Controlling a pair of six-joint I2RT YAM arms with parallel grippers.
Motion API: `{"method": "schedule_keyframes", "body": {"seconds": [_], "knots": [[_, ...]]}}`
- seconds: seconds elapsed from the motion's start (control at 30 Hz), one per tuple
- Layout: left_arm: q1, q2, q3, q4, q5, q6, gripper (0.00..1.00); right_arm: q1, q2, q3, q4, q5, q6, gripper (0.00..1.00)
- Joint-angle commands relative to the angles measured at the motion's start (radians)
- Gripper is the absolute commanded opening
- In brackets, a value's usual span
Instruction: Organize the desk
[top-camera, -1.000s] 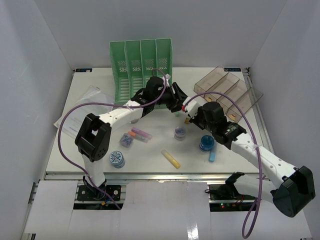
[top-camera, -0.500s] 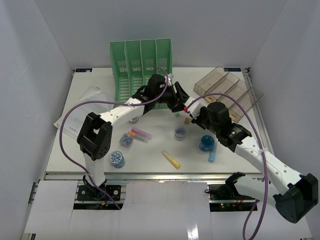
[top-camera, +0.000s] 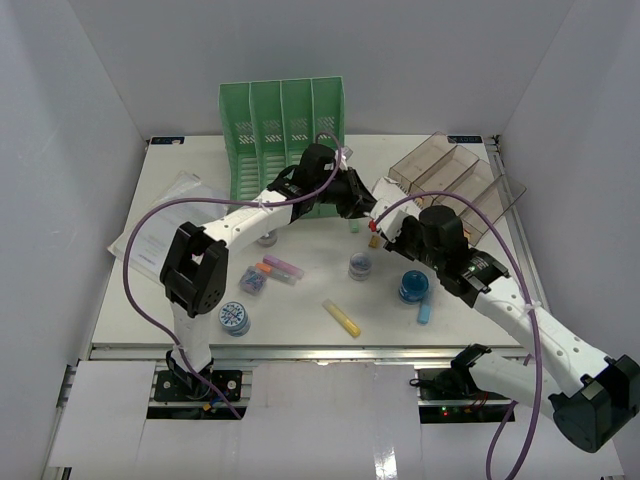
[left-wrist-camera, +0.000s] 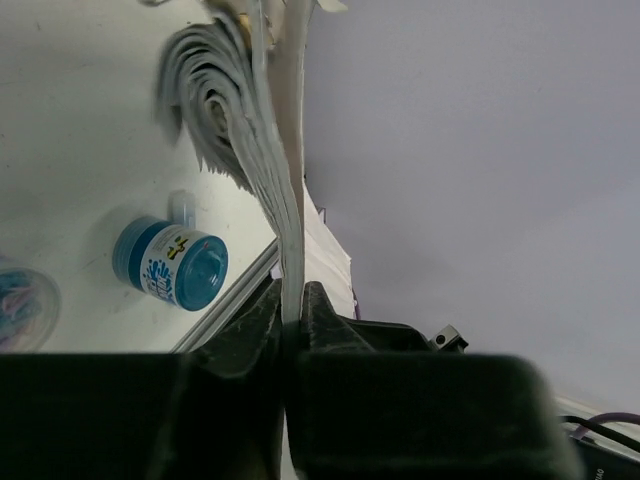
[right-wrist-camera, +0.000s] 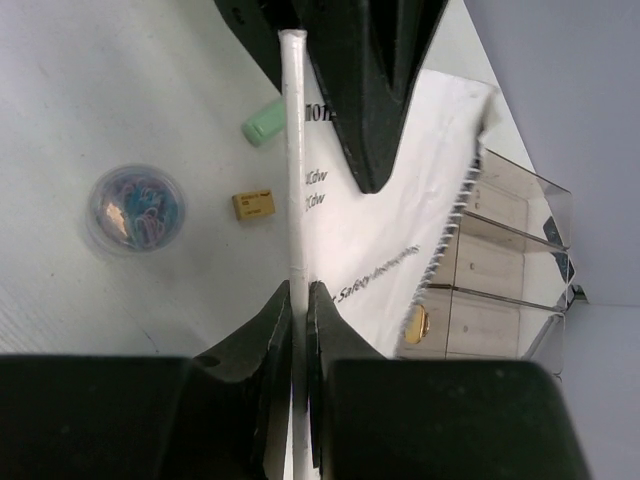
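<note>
Left gripper (left-wrist-camera: 292, 310): clenched on booklet (right-wrist-camera: 296, 150).
Right gripper (right-wrist-camera: 298, 300): clenched on same booklet, near rack (top-camera: 285, 120).
Desk (top-camera: 290, 325): beneath arms; markers (top-camera: 341, 318), jars (top-camera: 413, 286) loose.
Progress: early, by judgement; booklet unfiled.

The top camera sits fixed high above the near edge of the table (top-camera: 300, 305), looking steeply down over all of it. Each wrist camera rides very close behind its own claw, the left claw (left-wrist-camera: 290, 300) and the right claw (right-wrist-camera: 297, 300), sighting along the fingers from low down. All three views share the white booklet (right-wrist-camera: 400, 190) just ahead of both claws' tips.
</note>
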Motion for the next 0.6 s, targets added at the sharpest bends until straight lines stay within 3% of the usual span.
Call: {"method": "schedule_keyframes", "body": {"seconds": [0.0,0.17,0.27,0.37,0.43,0.57], "knots": [[-0.003,-0.019,0.053,-0.010,0.014,0.050,0.00,0.008,-0.051,0.037,0.104,-0.097,-0.017,0.11],[-0.003,-0.082,0.084,-0.048,-0.002,0.148,0.00,0.007,-0.051,0.076,0.075,-0.110,-0.020,0.34],[-0.003,-0.136,0.091,-0.109,-0.052,0.249,0.00,0.007,-0.049,0.110,0.048,-0.118,-0.019,0.69],[0.003,-0.206,0.071,-0.142,-0.121,0.298,0.00,-0.005,-0.054,0.129,0.031,-0.146,0.002,0.94],[0.013,-0.240,0.061,-0.162,-0.152,0.325,0.00,-0.023,-0.061,0.156,0.009,-0.187,0.030,0.98],[0.022,-0.292,0.084,-0.243,-0.235,0.402,0.00,-0.091,-0.093,0.189,-0.023,-0.293,0.066,0.94]]}}
